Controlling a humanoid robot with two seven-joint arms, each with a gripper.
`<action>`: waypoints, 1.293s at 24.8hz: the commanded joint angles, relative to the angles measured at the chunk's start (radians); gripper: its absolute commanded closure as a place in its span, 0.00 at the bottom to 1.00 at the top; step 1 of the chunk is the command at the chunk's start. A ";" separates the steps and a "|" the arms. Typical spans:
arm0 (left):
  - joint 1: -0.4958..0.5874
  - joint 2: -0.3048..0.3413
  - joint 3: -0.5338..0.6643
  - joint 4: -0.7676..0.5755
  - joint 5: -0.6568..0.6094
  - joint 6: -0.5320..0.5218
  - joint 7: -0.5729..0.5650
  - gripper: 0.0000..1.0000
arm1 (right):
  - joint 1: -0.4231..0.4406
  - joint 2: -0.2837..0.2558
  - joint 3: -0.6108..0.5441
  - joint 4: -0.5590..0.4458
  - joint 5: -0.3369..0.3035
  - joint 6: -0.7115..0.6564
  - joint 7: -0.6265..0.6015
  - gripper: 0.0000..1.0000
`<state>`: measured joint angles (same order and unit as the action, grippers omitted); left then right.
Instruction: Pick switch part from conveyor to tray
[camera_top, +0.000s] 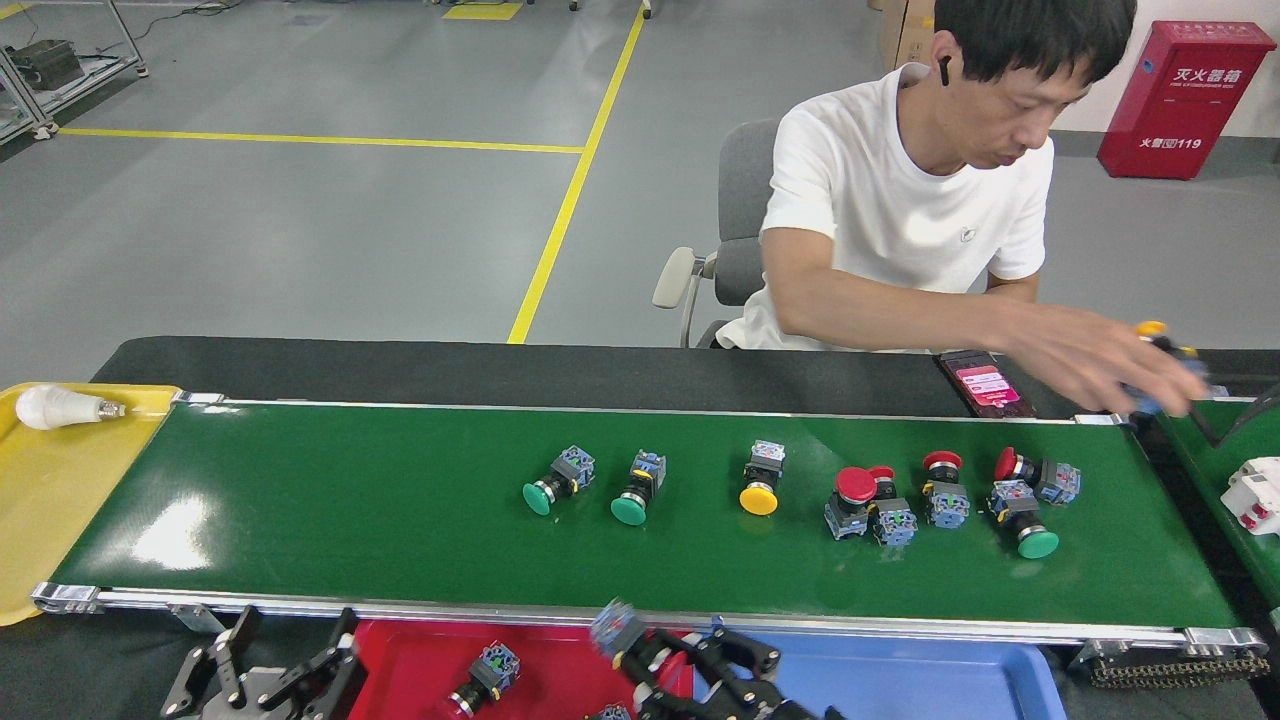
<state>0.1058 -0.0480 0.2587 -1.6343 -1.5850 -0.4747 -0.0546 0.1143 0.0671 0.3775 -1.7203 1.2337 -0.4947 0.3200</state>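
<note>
A black-covered surface (400, 370) on a grey factory floor carries the conveyor (350, 500). At the near edge, the right claw (665, 655) pinches a switch part (615, 628), blurred, over the seam between the red tray (560, 655) and a blue tray (930, 680). The left claw (285, 665) hangs spread beside the red tray, where another switch (485, 675) lies. Eight switches lie on the belt. Beyond, a person's hand (1110, 365) reaches right.
</note>
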 joint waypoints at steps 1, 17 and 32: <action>-0.038 0.000 -0.058 0.008 -0.047 0.011 0.002 0.00 | -0.031 0.011 0.003 -0.010 0.000 0.031 0.010 0.04; -0.446 0.007 -0.233 0.514 -0.098 0.166 0.032 0.00 | -0.038 -0.009 -0.413 -0.050 0.058 0.369 -0.096 0.09; -0.557 0.089 -0.265 0.726 -0.078 0.117 0.153 0.94 | 0.048 -0.010 -0.388 -0.032 0.194 0.492 -0.203 0.07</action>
<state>-0.4436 0.0356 -0.0062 -0.8916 -1.6704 -0.3232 0.0845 0.1834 0.0579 -0.0183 -1.7470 1.4226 -0.0400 0.0848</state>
